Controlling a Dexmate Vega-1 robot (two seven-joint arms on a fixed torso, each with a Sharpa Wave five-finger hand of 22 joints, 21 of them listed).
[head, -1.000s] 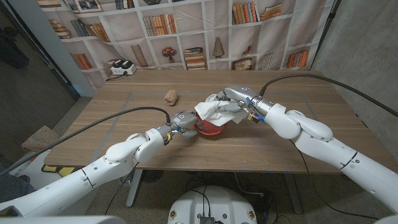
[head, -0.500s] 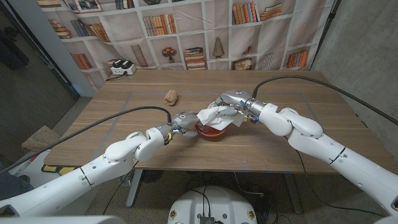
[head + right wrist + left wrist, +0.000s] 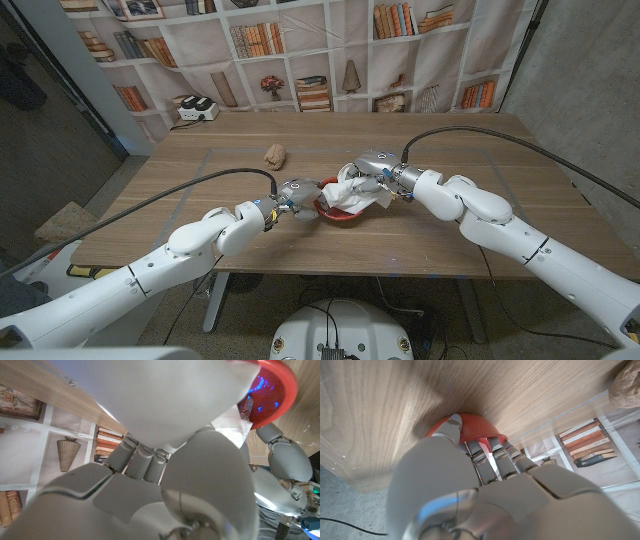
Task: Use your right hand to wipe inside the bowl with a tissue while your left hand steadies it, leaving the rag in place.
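Over the red bowl [image 3: 338,210], right hand [image 3: 366,172] grips the tissue [image 3: 352,190]; left hand [image 3: 296,190] grips the rim; wiping calls for light, circular pressure.

Tissue [image 3: 350,189] hides bowl [image 3: 340,212] interior (mostly).

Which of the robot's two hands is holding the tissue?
The right hand: it lowers the white tissue into the red bowl, while the left hand grips the rim.
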